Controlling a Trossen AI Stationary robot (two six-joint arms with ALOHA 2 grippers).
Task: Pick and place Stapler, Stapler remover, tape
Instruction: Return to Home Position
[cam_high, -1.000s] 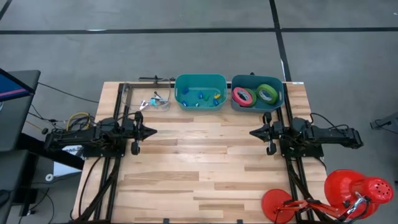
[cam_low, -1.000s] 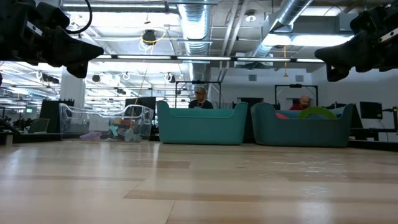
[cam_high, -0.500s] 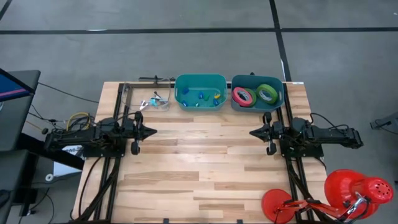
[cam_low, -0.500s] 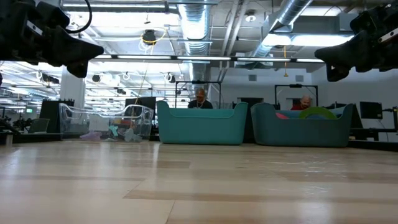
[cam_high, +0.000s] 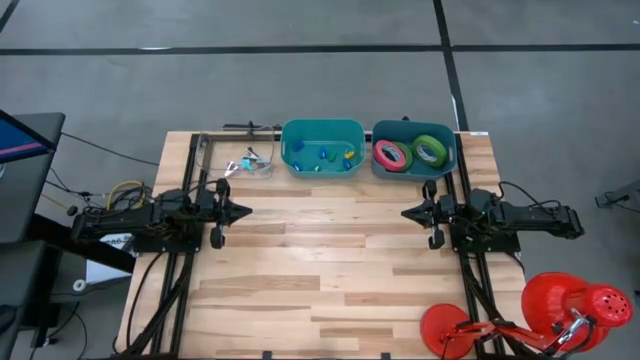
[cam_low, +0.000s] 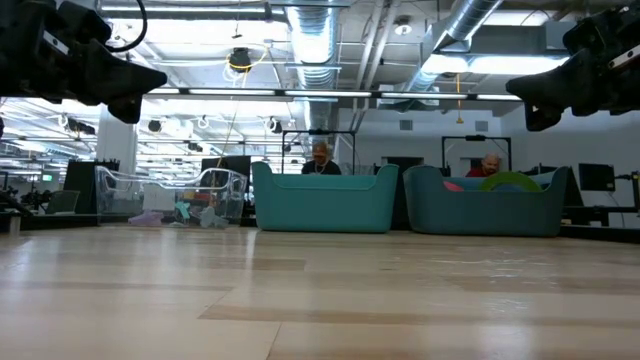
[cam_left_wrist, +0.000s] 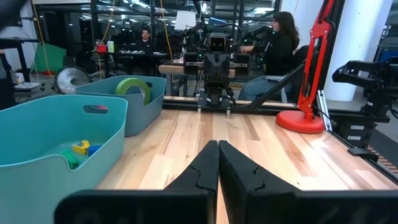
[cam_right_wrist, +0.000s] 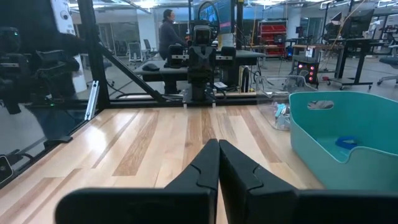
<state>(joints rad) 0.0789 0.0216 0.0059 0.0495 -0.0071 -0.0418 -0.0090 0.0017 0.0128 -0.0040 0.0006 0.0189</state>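
A pink-red tape roll (cam_high: 391, 154) and a green tape roll (cam_high: 431, 150) lie in the right teal bin (cam_high: 445, 166) at the table's far edge. The green roll (cam_left_wrist: 133, 88) also shows in the left wrist view. A second green roll is partly hidden behind the pink-red one. The left teal bin (cam_high: 322, 171) holds tiny coloured pieces (cam_high: 324, 155). A clear tray (cam_high: 250, 163) with small items sits left of it. My left gripper (cam_high: 247, 211) hovers shut at the table's left, my right gripper (cam_high: 404, 213) shut at its right; they face each other. No stapler or remover is recognisable.
A red desk lamp (cam_high: 560, 310) stands at the table's near right corner. The wooden table top (cam_high: 320, 260) between the two arms is bare. People sit at desks in the room beyond the table.
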